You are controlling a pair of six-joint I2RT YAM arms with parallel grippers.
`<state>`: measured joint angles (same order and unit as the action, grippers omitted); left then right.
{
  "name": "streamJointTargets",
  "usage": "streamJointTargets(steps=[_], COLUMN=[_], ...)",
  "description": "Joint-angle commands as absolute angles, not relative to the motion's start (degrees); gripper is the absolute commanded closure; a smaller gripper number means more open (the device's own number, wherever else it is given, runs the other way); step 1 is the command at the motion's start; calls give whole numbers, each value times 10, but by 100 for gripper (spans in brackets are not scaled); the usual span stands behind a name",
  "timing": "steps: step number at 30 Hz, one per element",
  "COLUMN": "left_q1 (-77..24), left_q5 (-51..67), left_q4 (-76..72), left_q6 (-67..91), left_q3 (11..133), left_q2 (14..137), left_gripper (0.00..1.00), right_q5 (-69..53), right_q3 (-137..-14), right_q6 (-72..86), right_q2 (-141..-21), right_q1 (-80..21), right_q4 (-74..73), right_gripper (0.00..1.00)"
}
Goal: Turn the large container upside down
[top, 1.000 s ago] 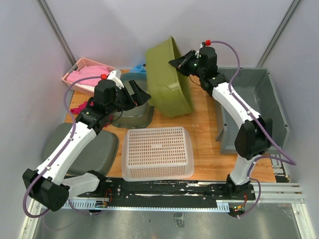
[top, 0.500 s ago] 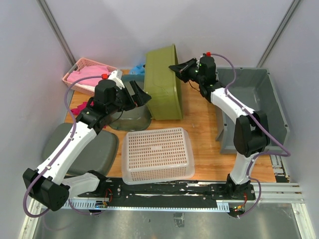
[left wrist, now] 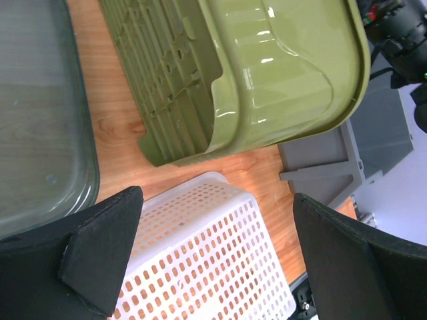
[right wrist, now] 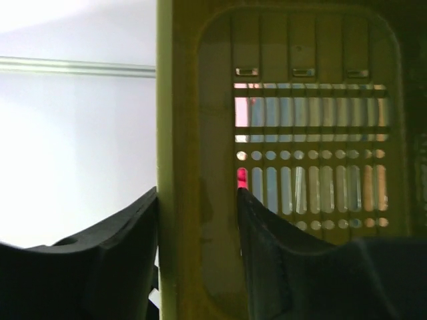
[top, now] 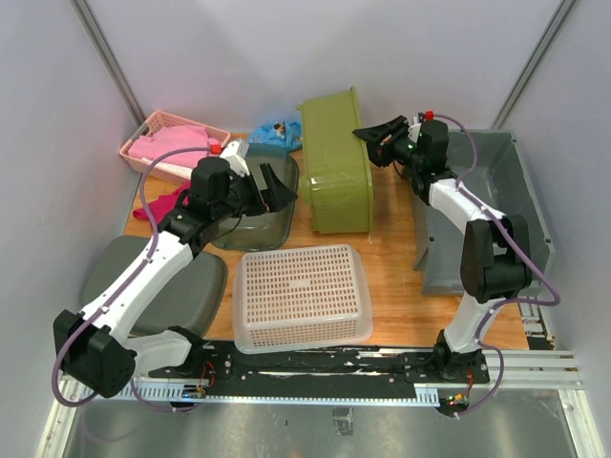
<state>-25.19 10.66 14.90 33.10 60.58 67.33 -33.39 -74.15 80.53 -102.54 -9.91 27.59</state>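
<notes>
The large container (top: 523, 167) is the olive-green bin at the back centre. A light grey crate stands open side up at the table's right edge; its corner shows in the left wrist view (left wrist: 383, 137). Neither gripper touches it. My right gripper (top: 368, 134) is to the left of the crate, at the olive-green bin (top: 336, 176). That gripper (right wrist: 197, 193) is open, its jaws partly apart astride the bin's rim (right wrist: 193, 100). My left gripper (top: 277, 186) hovers wide open over the table's left middle, and nothing lies between its fingers (left wrist: 215, 200).
The olive bin (left wrist: 280, 73) lies on its side at the back centre, ribbed bottom facing left. A white mesh basket (top: 302, 291) sits upside down in front. A dark translucent tub (top: 250, 218), a pink basket (top: 153, 134) and a grey lid (top: 181, 286) are on the left.
The right gripper has swung right and down with the olive bin, which went from tilted to lying on its side. Its jaws have parted. The left gripper has shifted slightly right.
</notes>
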Motion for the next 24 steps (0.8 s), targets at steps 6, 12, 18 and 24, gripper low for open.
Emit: streamJointTargets(steps=[6,12,18,24], left_q1=[-247,-240,-214,-212], left_q5=[258,296,412,456], left_q4=[58,44,-89,-91], left_q6=[255,211,258,205], left_q3=[632,630,581,604], left_q2=[727,780,810,849], left_gripper=[1,1,5,14], right_q5=[-354,-352,-391,-423], right_q3=[-755,-744,-716,-709], right_q6=[660,613,602,588], right_q2=[-959,-908,-862,-826], right_q1=[-74,-50,-24,-2], right_q4=[123,70,69,53], right_gripper=[34,31,31,31])
